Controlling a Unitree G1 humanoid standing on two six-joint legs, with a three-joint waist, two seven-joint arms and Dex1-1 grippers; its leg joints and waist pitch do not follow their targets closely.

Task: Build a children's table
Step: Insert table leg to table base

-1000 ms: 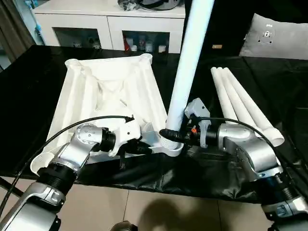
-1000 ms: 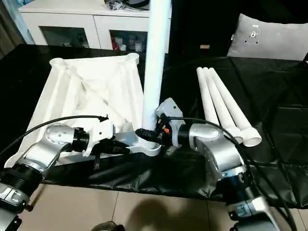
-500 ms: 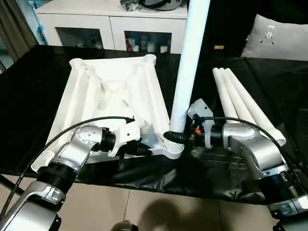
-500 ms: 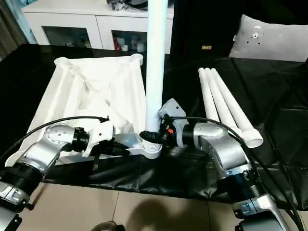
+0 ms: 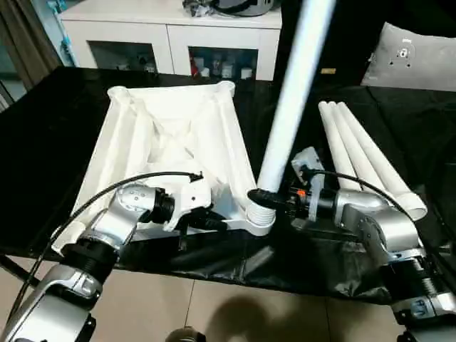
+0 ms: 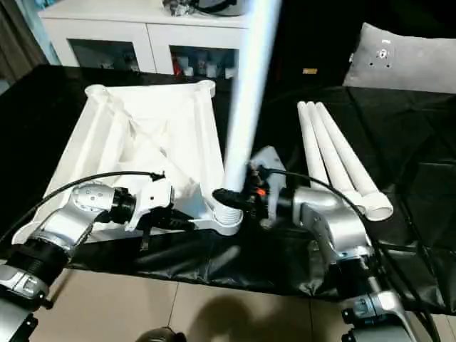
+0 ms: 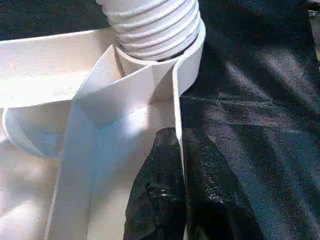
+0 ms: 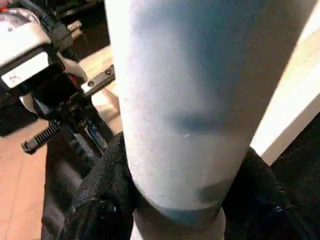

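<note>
Nearest me, the tabletop point(image 5: 167, 153) lies underside up on the black table point(image 5: 50, 128), its near right corner socket point(image 5: 260, 219) at the front edge. The left gripper point(image 5: 214, 223) is pinched tight on the tabletop's near rim; the left wrist view shows what the head views hide, the two black fingers point(image 7: 155, 192) astride the thin rim wall, with the leg's ridged end point(image 7: 152, 22) seated in the socket just beyond. The right gripper point(image 5: 269, 200) is clamped round the leg point(image 5: 292, 100) just above that end (its wrist view has a black finger point(image 8: 102, 192) on either side of the tube, and catches the left gripper across the way). The leg rises out of the socket, tilted toward the right at its top.

A second ago it leaned the same way, half a second ago it stood nearly upright, and now it leans harder; both grips are unchanged.

Further back on the right lie three spare legs point(image 5: 360, 153) side by side, touching. Behind stands a white cabinet point(image 5: 171, 32), with a grey cushion point(image 5: 413, 60) to the right.
</note>
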